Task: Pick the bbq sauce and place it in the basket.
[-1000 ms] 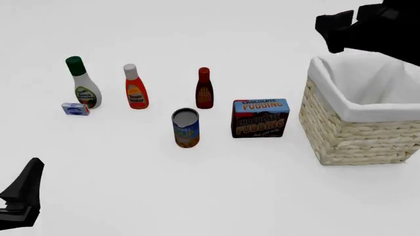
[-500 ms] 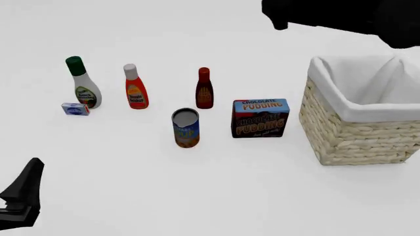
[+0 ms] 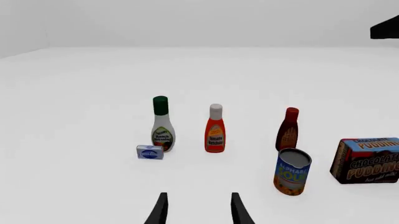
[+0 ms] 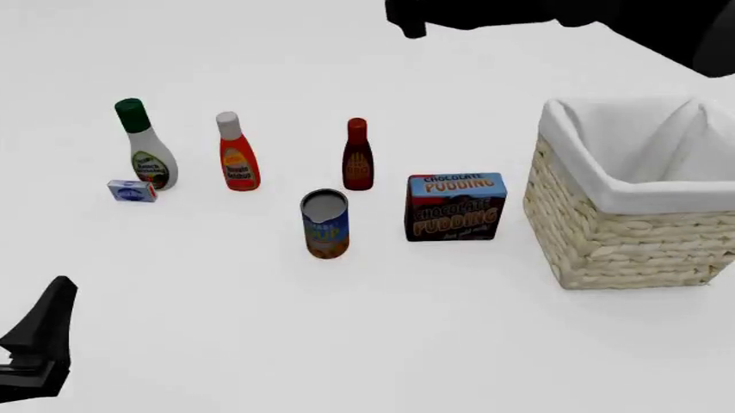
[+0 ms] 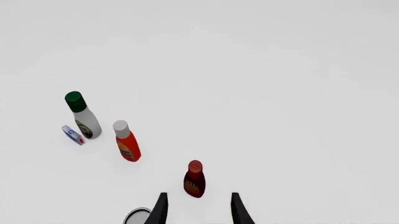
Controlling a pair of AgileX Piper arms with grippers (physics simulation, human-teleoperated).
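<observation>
The bbq sauce [image 4: 357, 155] is a slim dark maroon bottle with a red cap, standing upright mid-table behind the soup can. It also shows in the left wrist view as the bbq sauce [image 3: 288, 130]. The pale wicker basket [image 4: 626, 241] with a white lining stands at the right and holds nothing visible. My right gripper [image 5: 197, 209] is open and hovers high above the table, with the bbq sauce [image 5: 194, 179] just ahead of its fingertips. My left gripper [image 3: 197, 209] is open and low at the near left, far from the bottles.
A white ranch bottle [image 4: 147, 146] with a green cap, a small blue box [image 4: 132, 190] and a red-orange ketchup bottle [image 4: 237, 155] stand to the left. The soup can [image 4: 325, 225] and chocolate pudding box [image 4: 456, 206] sit in front of the sauce.
The right arm has swept left across the top of the front view, from above the basket toward the bottles. The left arm and all objects stayed put.
</observation>
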